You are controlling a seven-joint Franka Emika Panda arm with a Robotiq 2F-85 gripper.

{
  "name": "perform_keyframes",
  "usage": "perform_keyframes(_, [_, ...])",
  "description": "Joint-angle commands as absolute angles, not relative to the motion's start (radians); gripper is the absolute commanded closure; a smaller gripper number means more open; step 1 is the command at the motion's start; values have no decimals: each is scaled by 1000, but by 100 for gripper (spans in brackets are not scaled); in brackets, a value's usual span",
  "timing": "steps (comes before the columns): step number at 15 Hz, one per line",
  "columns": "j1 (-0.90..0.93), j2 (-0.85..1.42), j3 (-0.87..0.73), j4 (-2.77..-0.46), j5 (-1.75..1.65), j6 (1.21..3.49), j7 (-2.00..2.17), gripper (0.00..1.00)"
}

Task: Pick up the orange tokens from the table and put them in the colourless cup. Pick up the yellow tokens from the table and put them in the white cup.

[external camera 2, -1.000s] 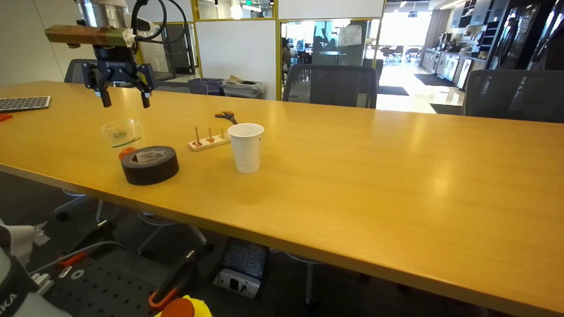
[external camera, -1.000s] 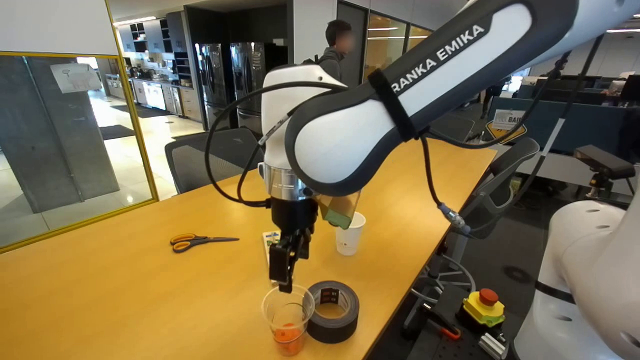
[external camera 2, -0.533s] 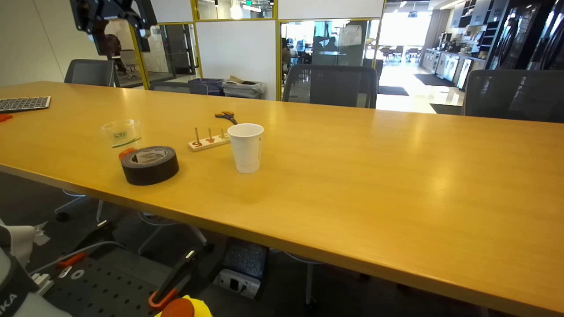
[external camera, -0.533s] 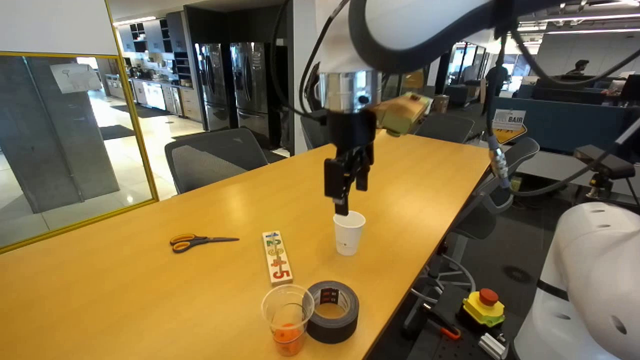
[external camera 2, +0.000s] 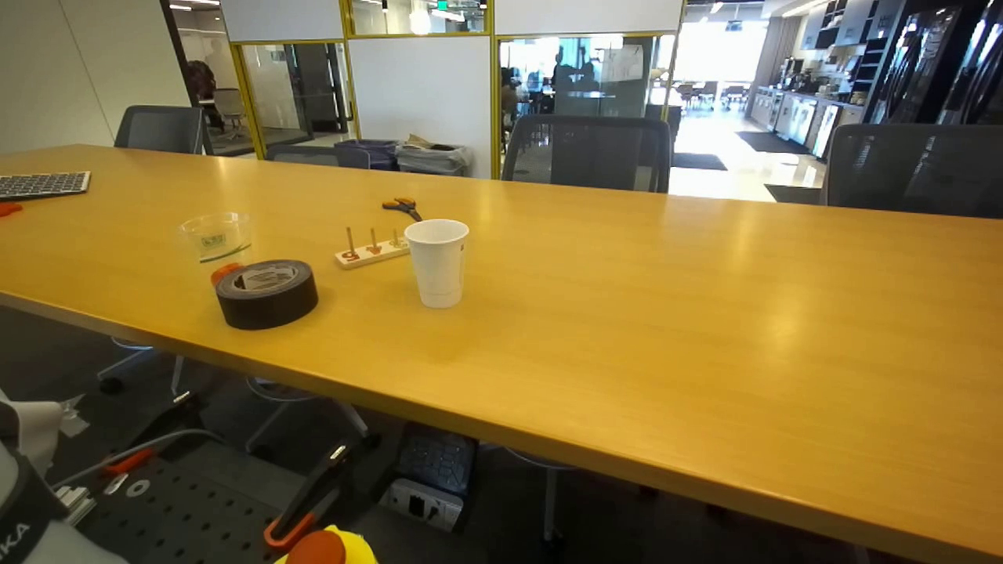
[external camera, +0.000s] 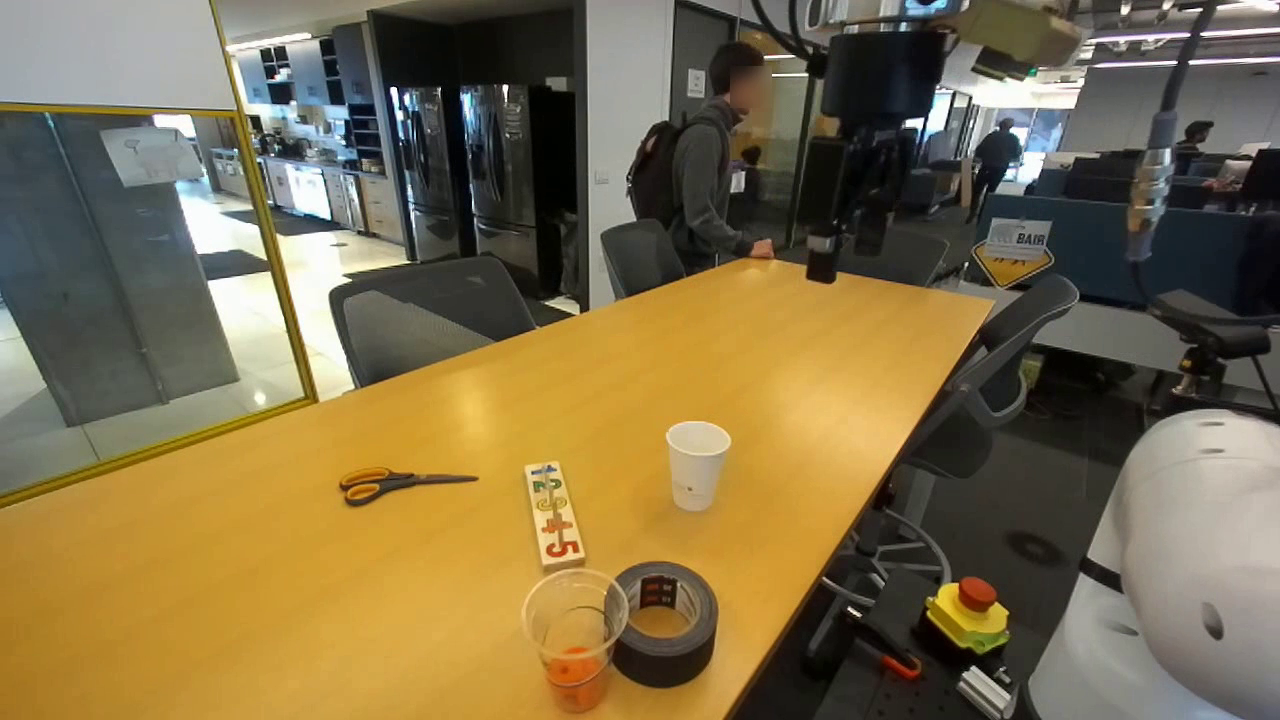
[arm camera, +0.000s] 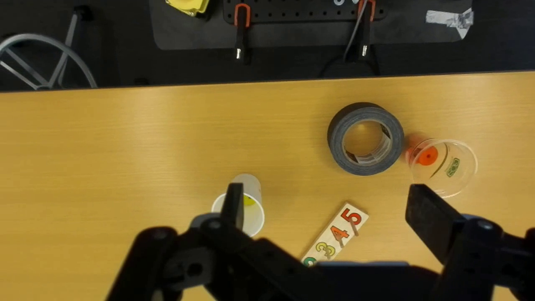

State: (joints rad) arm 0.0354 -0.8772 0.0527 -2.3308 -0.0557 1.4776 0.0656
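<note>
The colourless cup (external camera: 590,625) stands upright on the table with orange tokens (external camera: 576,677) inside, and it also shows in the wrist view (arm camera: 453,177). The white cup (external camera: 697,470) stands upright; in the wrist view a yellow token (arm camera: 249,200) shows inside it. I see no loose tokens on the table near the cups. My gripper (arm camera: 327,188) is wide open with nothing between its fingers, high above the table. In an exterior view the gripper (external camera: 846,258) is up at the top; it is out of the picture in the remaining exterior view.
A black tape roll (external camera: 665,640) stands against or very close to the colourless cup. A numbered peg board (external camera: 555,515) lies between the cups, and scissors (external camera: 390,482) lie farther off. A keyboard (external camera 2: 43,184) and a small red-orange item (external camera 2: 9,208) lie at the table's far end.
My gripper has risen and moved away from over the colourless cup, up and to the right in one exterior picture and out of the top of the remaining one. The cups have not moved.
</note>
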Motion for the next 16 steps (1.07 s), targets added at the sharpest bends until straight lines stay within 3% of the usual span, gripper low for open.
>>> perform_keyframes(1, [4, -944, 42, -2358, -111, 1453, 58, 0])
perform_keyframes(16, [-9, -995, -31, -2461, -120, 1478, 38, 0])
